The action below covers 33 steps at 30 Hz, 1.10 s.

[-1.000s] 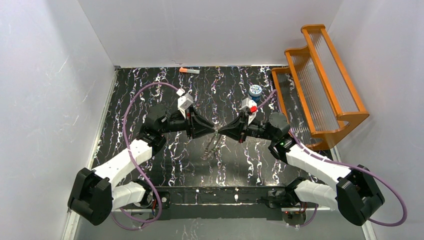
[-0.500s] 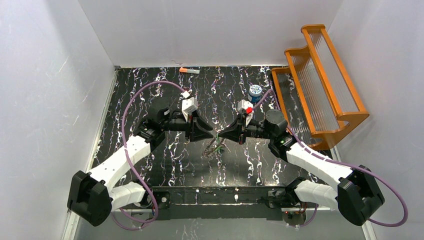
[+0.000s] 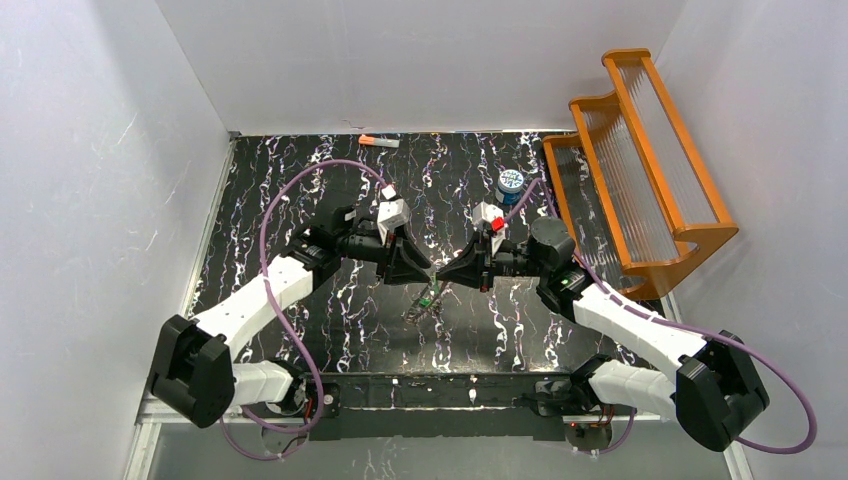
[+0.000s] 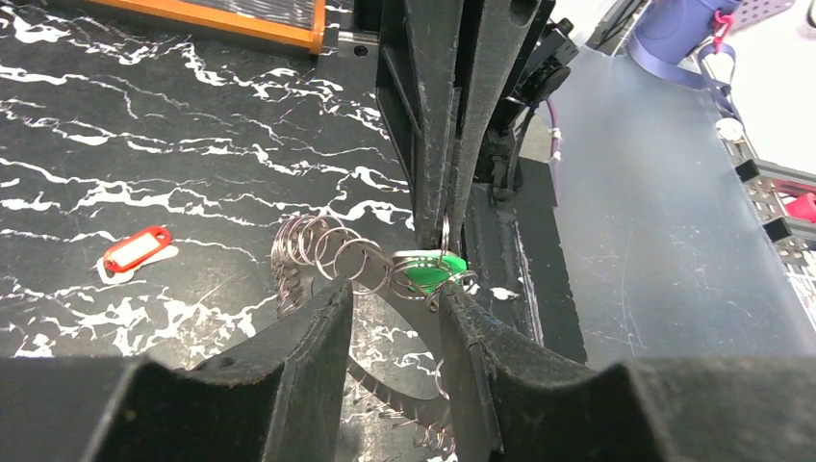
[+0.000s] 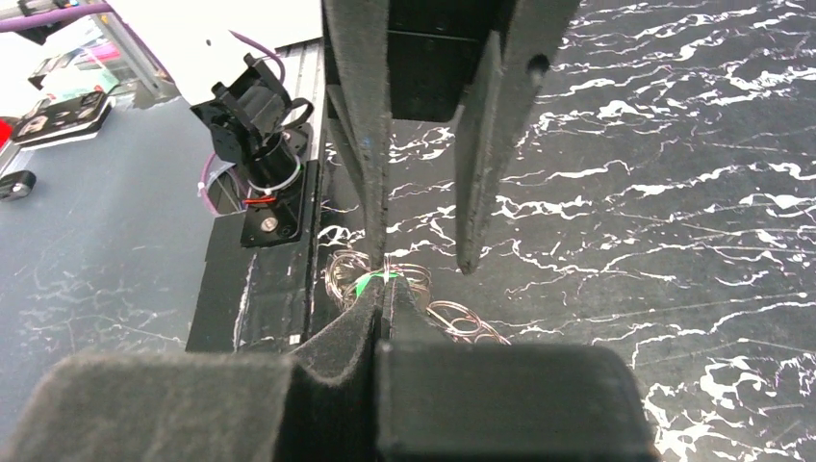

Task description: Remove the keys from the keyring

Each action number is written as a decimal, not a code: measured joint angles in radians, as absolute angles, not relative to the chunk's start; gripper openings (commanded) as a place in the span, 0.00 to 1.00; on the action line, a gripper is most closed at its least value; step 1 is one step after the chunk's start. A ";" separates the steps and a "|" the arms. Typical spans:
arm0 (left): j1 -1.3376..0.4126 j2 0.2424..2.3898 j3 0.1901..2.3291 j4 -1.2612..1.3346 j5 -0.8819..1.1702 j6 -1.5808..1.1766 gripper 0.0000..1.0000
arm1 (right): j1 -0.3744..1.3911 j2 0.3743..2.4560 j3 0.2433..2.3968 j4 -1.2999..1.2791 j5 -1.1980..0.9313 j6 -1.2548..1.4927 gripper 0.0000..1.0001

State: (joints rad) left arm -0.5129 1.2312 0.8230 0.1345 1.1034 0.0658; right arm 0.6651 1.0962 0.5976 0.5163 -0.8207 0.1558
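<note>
The keyring (image 4: 385, 383), a dark toothed ring with several small wire loops (image 4: 318, 248) on it, hangs above the table between my two grippers; in the top view it shows as a small bunch (image 3: 422, 308). One green key (image 4: 430, 273) hangs on a loop at its top. My right gripper (image 5: 385, 287) is shut on that loop beside the green key (image 5: 367, 283). My left gripper (image 4: 395, 294) stands open, its fingertips on either side of the loops just below the green key. A red key (image 4: 135, 249) lies loose on the table.
An orange wooden rack (image 3: 640, 170) stands at the right edge. A blue-and-white canister (image 3: 511, 182) sits beside it. An orange-and-grey stick (image 3: 379, 142) lies at the back wall. The black base rail (image 3: 440, 390) runs along the near edge.
My left arm has swung forward and its gripper now points down-right at the hanging bunch, jaws a little wider. The right gripper has kept its grip and shifted slightly toward the near edge.
</note>
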 measured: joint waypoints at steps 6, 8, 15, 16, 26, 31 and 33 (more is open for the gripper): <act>-0.514 1.269 0.853 0.111 1.161 0.089 0.34 | 0.663 1.100 0.608 0.516 -0.872 0.152 0.01; -0.516 1.269 0.853 0.104 1.179 0.093 0.33 | 0.663 1.102 0.608 0.517 -0.886 0.153 0.01; -0.542 1.269 0.853 0.101 1.225 0.095 0.21 | 0.663 1.102 0.612 0.517 -0.905 0.154 0.01; -0.544 1.269 0.853 0.098 1.230 0.095 0.19 | 0.663 1.102 0.612 0.517 -0.914 0.154 0.01; -0.546 1.261 0.853 0.080 1.249 0.097 0.00 | 0.662 1.100 0.612 0.492 -0.937 0.150 0.01; -0.553 1.255 0.853 0.081 1.248 0.096 0.00 | 0.663 1.099 0.615 0.485 -0.926 0.142 0.01; -0.553 1.255 0.853 0.081 1.244 0.093 0.00 | 0.663 1.098 0.616 0.474 -0.923 0.135 0.01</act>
